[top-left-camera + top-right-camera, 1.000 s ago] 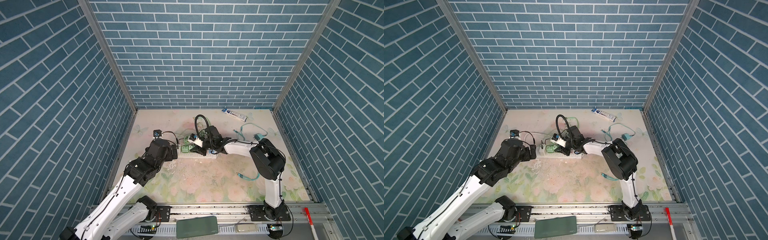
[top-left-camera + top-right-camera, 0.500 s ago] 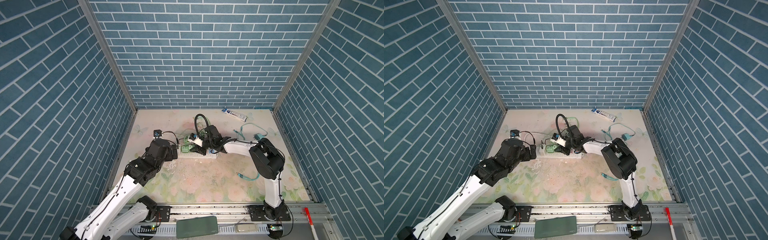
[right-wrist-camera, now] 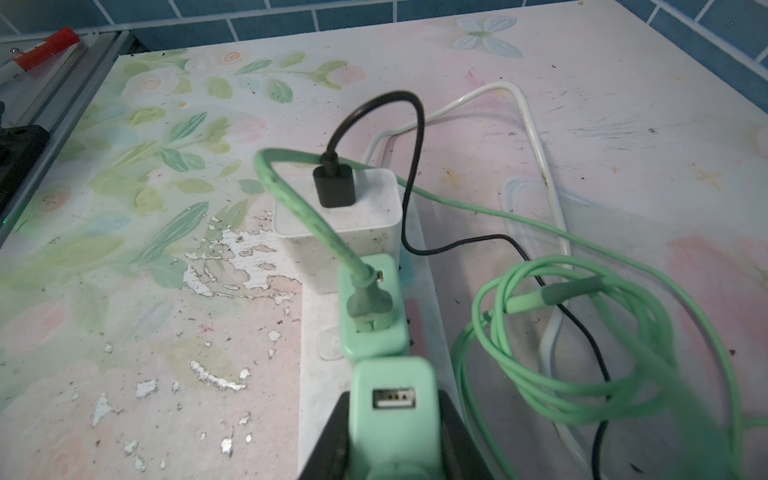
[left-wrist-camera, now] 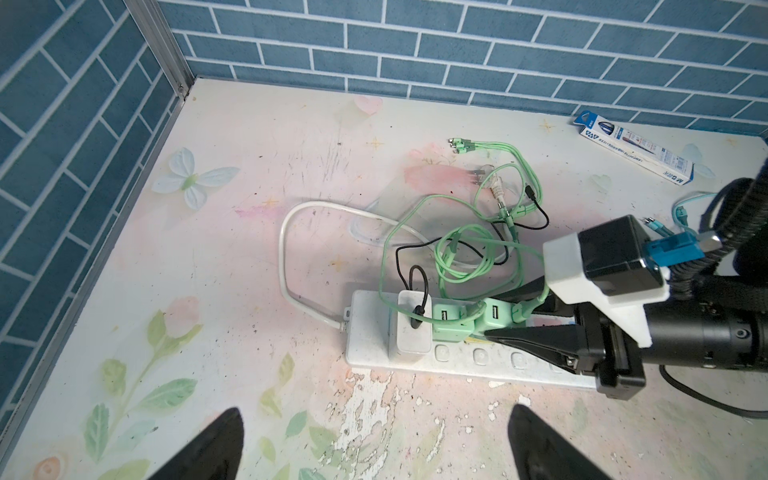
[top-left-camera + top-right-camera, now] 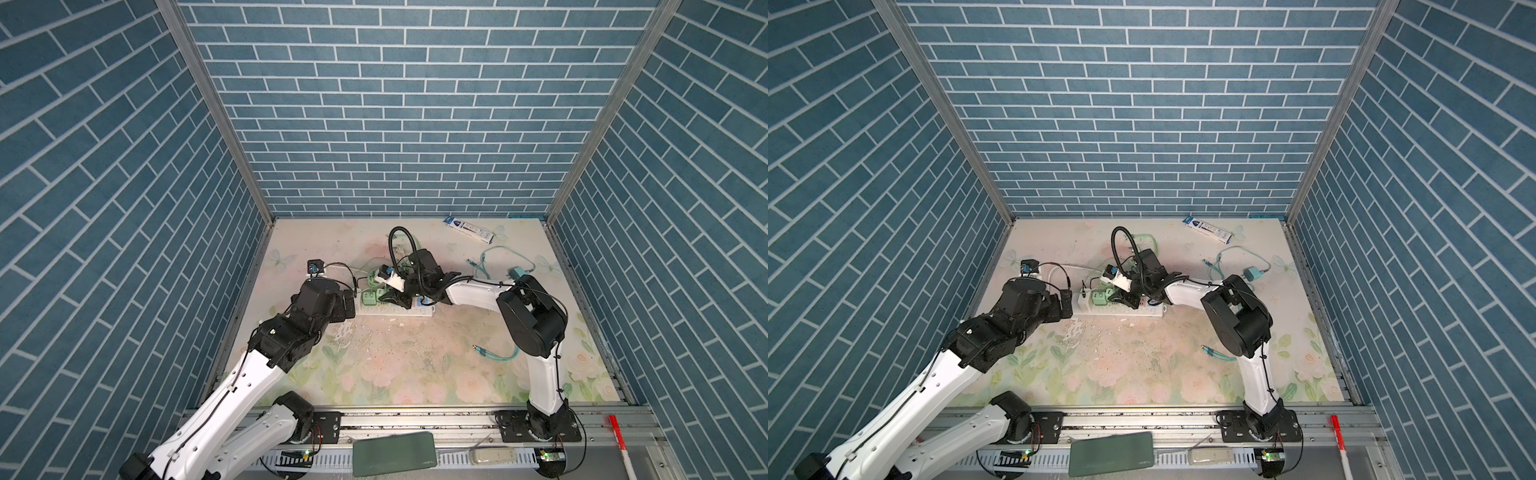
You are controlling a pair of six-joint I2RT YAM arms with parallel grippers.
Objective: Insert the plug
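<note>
In the right gripper (image 4: 498, 318) sits the plug (image 3: 392, 415).

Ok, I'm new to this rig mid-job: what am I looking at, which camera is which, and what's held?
Two robot arms work on a floral table. Two pictures look down from overhead; two come from wrist cameras. On the table lie a power strip with a white charger and a green charger plugged in, cables and a box. The right end effector is shut on a green plug over the strip; whether it is seated I cannot tell. The left end effector hangs open, empty.
</note>
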